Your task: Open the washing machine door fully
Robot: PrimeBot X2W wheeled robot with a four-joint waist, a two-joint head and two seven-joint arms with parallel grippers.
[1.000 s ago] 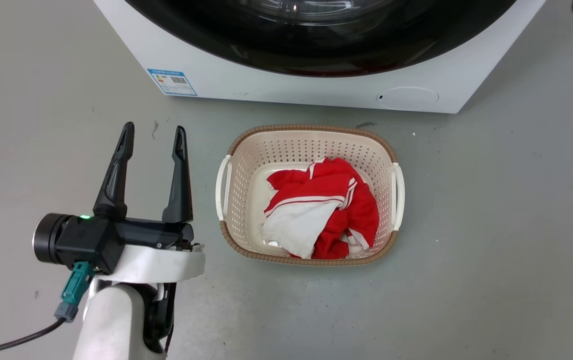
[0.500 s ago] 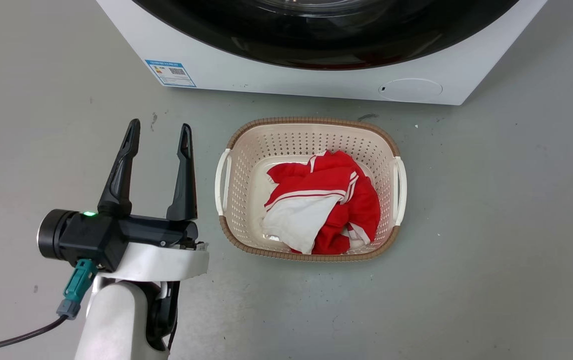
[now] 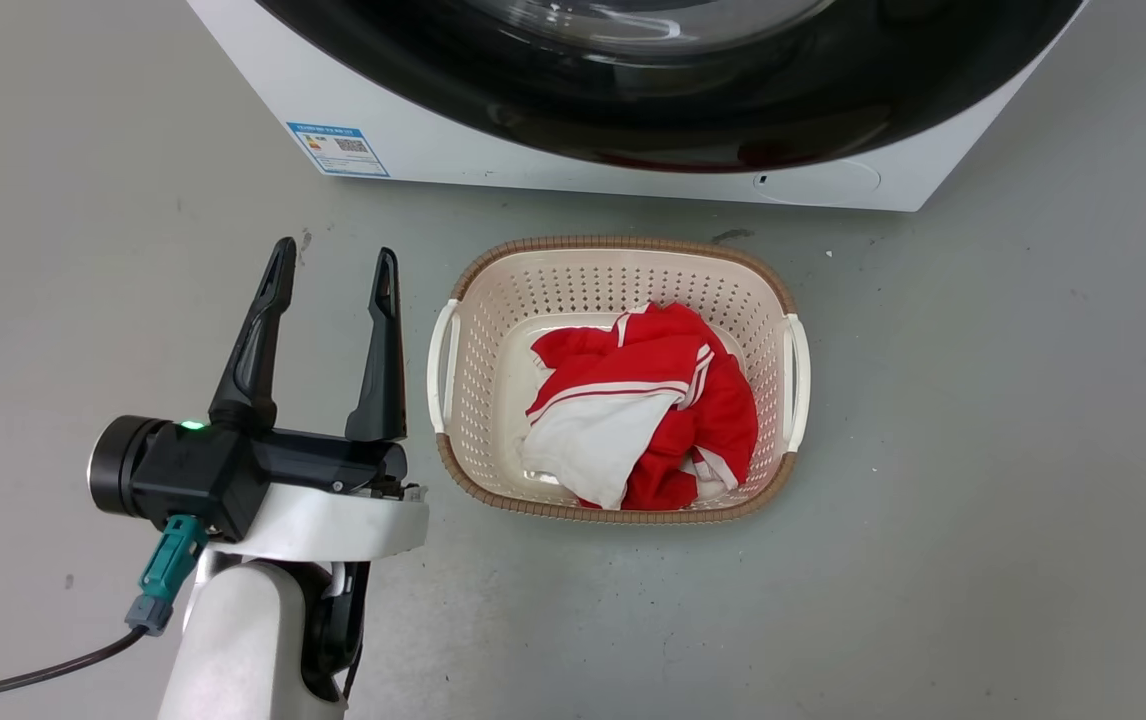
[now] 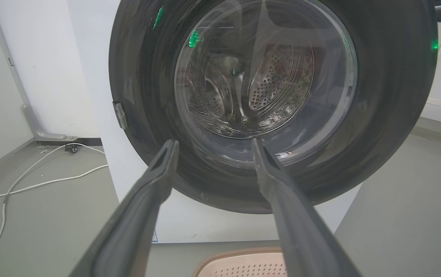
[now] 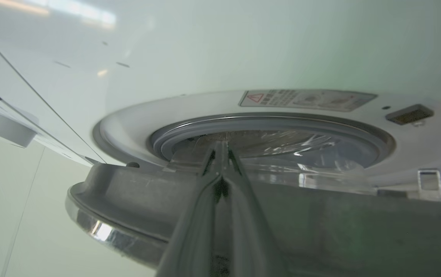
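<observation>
— Where is the door (image 4: 390, 115)?
— On the front of the washer (image 3: 453, 150), at the far side of the floor (image 3: 983, 450). It is glossy black with a clear bowl window (image 4: 212, 96), and the steel drum (image 4: 278, 77) shows through the glass. It stands ajar. In the right wrist view a gap lies between its grey inner face and the washer's white front, with the grey gasket (image 5: 266, 118) showing in that gap.
— And the right hand (image 5: 220, 148)?
— Its two fingers (image 5: 201, 215) are pressed together with nothing between them. They lie along the door's inner rim, tips toward the gasket. They seem to touch the rim, but the view is too close to be sure.
— The left hand (image 3: 335, 255)?
— It hovers over the floor at near left, fingers (image 3: 253, 340) spread wide and empty, pointing at the washer. It is well apart from the door.
— What else is down there?
— A cream basket (image 3: 553, 300) sits on the floor just in front of the washer, right of the left hand, with a red and white garment (image 3: 653, 400) bundled in it. A blue label (image 3: 338, 150) is low on the washer's left. A round cap (image 3: 833, 182) is low on its right, partly hidden under the door's lower edge. A white cable (image 4: 32, 181) trails over the floor at far left.
</observation>
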